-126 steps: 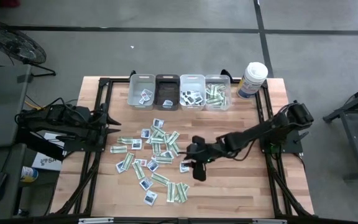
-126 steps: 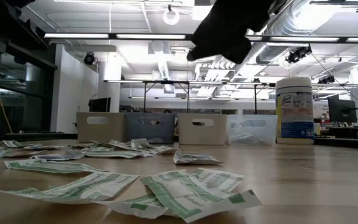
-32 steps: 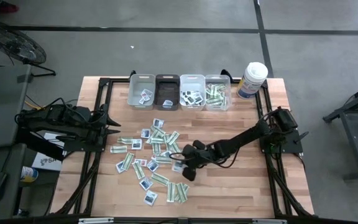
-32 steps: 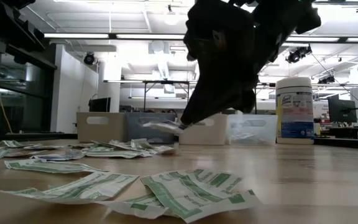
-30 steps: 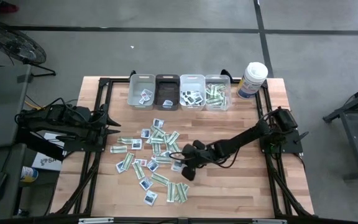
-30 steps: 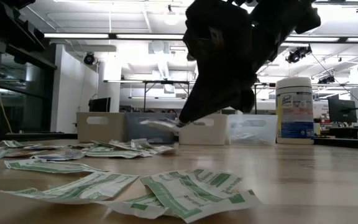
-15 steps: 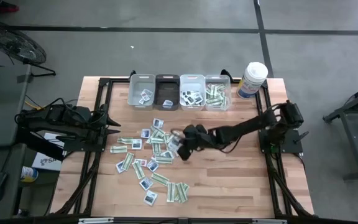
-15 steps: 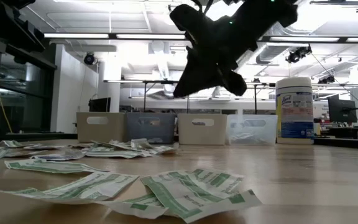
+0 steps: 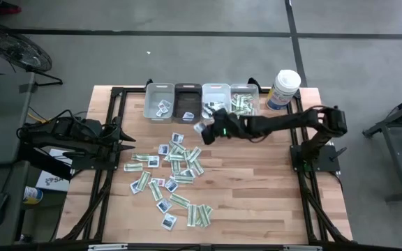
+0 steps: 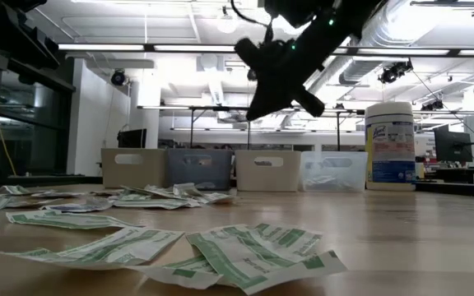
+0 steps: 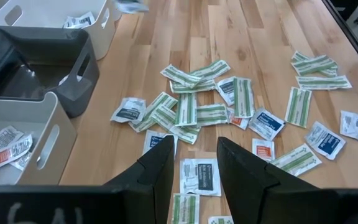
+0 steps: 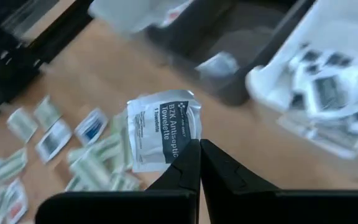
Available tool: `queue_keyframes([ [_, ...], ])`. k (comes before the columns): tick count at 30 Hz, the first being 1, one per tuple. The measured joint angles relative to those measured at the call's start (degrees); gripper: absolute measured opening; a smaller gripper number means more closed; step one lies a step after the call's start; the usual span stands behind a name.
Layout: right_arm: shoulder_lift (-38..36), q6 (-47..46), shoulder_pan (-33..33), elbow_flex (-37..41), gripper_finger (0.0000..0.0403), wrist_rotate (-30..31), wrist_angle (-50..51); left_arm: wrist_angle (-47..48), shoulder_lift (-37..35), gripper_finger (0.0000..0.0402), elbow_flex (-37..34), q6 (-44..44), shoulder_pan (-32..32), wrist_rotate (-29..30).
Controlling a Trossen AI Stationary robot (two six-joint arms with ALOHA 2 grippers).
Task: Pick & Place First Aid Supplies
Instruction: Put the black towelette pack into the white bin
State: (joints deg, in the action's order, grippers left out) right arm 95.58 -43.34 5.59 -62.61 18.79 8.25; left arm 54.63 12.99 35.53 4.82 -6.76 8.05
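Note:
Many first aid supplies point(image 9: 176, 167), green-and-white strips and white squarish packets, lie flat in a loose pile mid-table. My right gripper point(image 9: 206, 132) hangs above the table just in front of the bins, shut on one white antiseptic towelette packet point(image 12: 163, 127). That packet is near the dark bin point(image 9: 188, 102) and the white bin point(image 9: 216, 102). My left gripper point(image 11: 194, 171) waits at the table's left edge, open and touching nothing, pointing toward the pile point(image 11: 210, 106). My right gripper pinches the white packet by one edge near a corner point(image 12: 187, 148) between its two shut fingertips. The fingers slant down from the table's right side. The packet sticks out past the fingertips, lifted clear of the table and of the other packets.
Several small bins stand in a row at the far edge: a white one point(image 9: 159, 102) at the left and a clear one point(image 9: 244, 102) with green strips at the right. A tall white canister point(image 9: 285, 88) stands at the far right. Bare wood lies right of the pile.
My right gripper has moved from the pile's near right side and swung toward the table's far edge, up to the bins, rolling as it went. It has shut, and the white packet went with it, lifted clear of the table.

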Motion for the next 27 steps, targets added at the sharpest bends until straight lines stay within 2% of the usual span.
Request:
queue_keyframes([
  [10,0.0,1.3,9.0,0.0,0.0,-0.1,0.4,0.0,0.0,0.0119,0.0,0.0,0.0,0.4],
  [15,0.0,1.4,12.3,0.0,0.0,-0.1,5.1,0.0,0.0,0.0119,0.0,0.0,0.0,0.5],
  [20,0.0,1.9,14.4,0.0,0.0,-0.1,9.0,0.0,0.0,0.0119,0.0,0.0,0.0,0.5],
  [27,0.0,4.5,14.8,0.0,0.0,0.0,9.1,0.0,0.0,0.0119,0.0,0.0,0.0,0.5],
])
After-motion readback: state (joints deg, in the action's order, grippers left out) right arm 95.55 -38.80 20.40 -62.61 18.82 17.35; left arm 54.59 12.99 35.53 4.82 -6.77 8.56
